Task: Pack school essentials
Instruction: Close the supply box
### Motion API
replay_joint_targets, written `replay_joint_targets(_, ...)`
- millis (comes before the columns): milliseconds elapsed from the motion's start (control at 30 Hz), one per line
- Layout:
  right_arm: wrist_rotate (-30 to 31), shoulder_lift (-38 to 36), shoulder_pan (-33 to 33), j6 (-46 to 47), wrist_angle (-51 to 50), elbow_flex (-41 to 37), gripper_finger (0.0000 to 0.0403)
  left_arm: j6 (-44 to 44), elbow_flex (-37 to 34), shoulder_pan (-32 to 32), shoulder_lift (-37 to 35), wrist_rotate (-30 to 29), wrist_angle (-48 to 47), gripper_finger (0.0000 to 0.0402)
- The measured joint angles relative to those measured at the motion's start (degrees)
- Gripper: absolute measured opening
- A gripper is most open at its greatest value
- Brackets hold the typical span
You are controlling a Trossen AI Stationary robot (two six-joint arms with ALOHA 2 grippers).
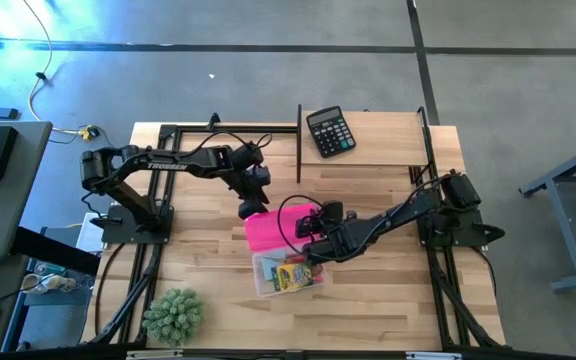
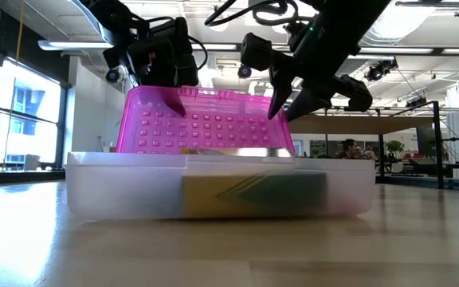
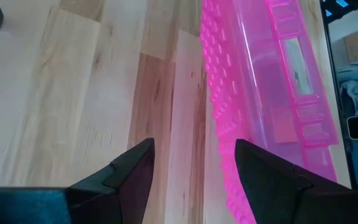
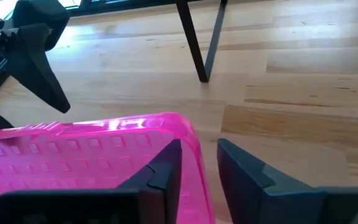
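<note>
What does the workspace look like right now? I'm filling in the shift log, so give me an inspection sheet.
Surface: bare wooden table.
Job's things: clear box with a crayon pack inside; its pink lid stands raised.
Clutter: black calculator at the far edge; green spiky plant at the near left corner.
Grippers: left pincer open beside the lid's left end, holding nothing; right pincer open, fingers astride the lid's right edge.
Cables: black loop on the right arm; wires on the floor to the left.
Surroundings: concrete floor; a person seated far behind in the low view.
</note>
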Motion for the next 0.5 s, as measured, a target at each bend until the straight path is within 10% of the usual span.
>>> replay_joint_targets(500, -3.3, -6.3, 0.2, -3.7, -0.3, 0.0, 0.0115, -0.5, 0.0, 0.0, 0.0, 0.0, -0.1, 0.0211)
